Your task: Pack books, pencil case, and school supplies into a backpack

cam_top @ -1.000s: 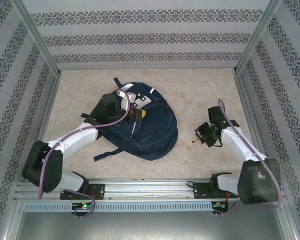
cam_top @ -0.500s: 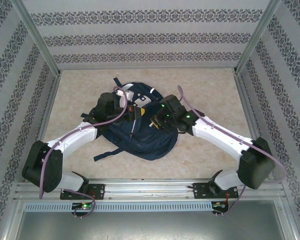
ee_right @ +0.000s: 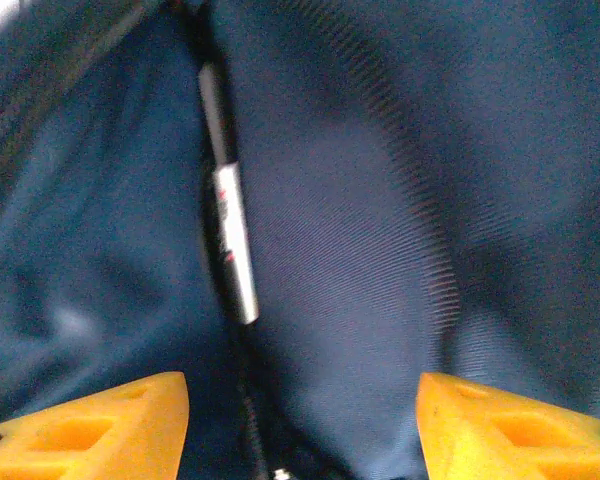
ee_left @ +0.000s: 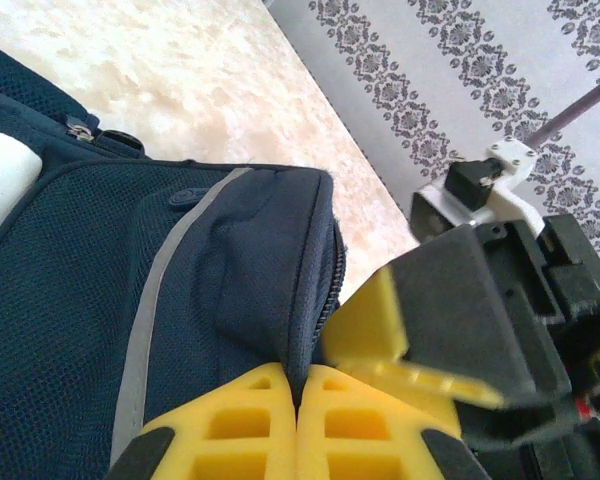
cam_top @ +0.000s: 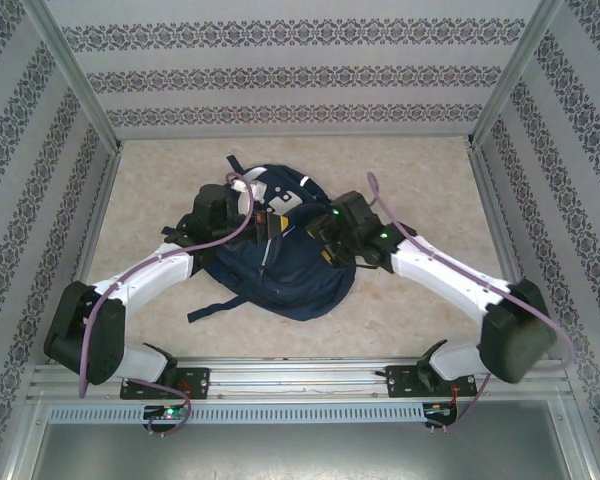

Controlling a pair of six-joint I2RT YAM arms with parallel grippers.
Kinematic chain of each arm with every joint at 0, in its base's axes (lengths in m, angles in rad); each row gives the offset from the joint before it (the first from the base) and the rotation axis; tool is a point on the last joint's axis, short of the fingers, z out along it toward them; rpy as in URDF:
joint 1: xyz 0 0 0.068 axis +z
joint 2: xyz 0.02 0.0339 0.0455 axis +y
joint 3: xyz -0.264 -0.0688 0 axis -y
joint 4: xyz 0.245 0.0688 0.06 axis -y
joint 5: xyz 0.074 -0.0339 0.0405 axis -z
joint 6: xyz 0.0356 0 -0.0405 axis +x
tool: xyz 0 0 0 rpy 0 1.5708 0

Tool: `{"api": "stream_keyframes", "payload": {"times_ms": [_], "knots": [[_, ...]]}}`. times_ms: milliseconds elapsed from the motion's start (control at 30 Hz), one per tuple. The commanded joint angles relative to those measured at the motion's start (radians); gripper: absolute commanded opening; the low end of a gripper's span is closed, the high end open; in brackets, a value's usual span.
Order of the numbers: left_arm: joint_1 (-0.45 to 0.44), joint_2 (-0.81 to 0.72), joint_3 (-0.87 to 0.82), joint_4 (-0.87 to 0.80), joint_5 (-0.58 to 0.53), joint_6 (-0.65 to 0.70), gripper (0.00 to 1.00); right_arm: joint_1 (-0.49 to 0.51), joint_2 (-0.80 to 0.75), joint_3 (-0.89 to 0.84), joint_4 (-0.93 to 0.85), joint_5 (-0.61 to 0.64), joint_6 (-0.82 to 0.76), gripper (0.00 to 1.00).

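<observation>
Table (cam_top: 410, 180) update: right end effector (ee_right: 300, 405) just sprang open, pen (ee_right: 230, 240) now inside the backpack (cam_top: 300, 275) (left end effector (ee_left: 298, 400) pinches its rim).

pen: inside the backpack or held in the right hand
Inside, not held. In the right wrist view the pen lies along a fold of the backpack fabric, with the right hand open and clear of it.
</observation>
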Motion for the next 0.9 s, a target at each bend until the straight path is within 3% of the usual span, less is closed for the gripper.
{"api": "stream_keyframes", "payload": {"times_ms": [0,133,233,300,367,433,533,633,867], "knots": [[0.020,0.017,0.087,-0.030,0.060,0.083,0.01,-0.069,-0.116,-0.103,-0.100,0.062,-0.080,0.61],[0.020,0.044,0.182,-0.202,0.061,0.167,0.38,-0.183,-0.203,-0.178,-0.153,0.011,-0.214,0.60],[0.023,0.029,0.249,-0.342,0.048,0.309,0.56,-0.226,-0.210,-0.210,-0.055,-0.119,-0.336,0.61],[0.030,0.019,0.270,-0.397,0.018,0.367,0.57,-0.218,-0.193,-0.209,0.008,-0.190,-0.423,0.61],[0.043,0.021,0.293,-0.478,0.007,0.468,0.57,-0.208,-0.162,-0.190,-0.012,-0.182,-0.457,0.61],[0.043,0.042,0.309,-0.587,-0.091,0.592,0.56,-0.208,-0.116,-0.196,0.028,-0.198,-0.456,0.61],[0.044,0.123,0.325,-0.669,-0.229,0.620,0.52,-0.204,-0.023,-0.183,0.099,-0.247,-0.471,0.57],[0.044,0.236,0.372,-0.755,-0.198,0.611,0.51,-0.200,0.064,-0.137,0.140,-0.250,-0.565,0.53],[0.043,0.221,0.279,-0.761,-0.341,0.507,0.50,-0.254,0.267,-0.036,0.273,-0.300,-0.673,0.21]]}}
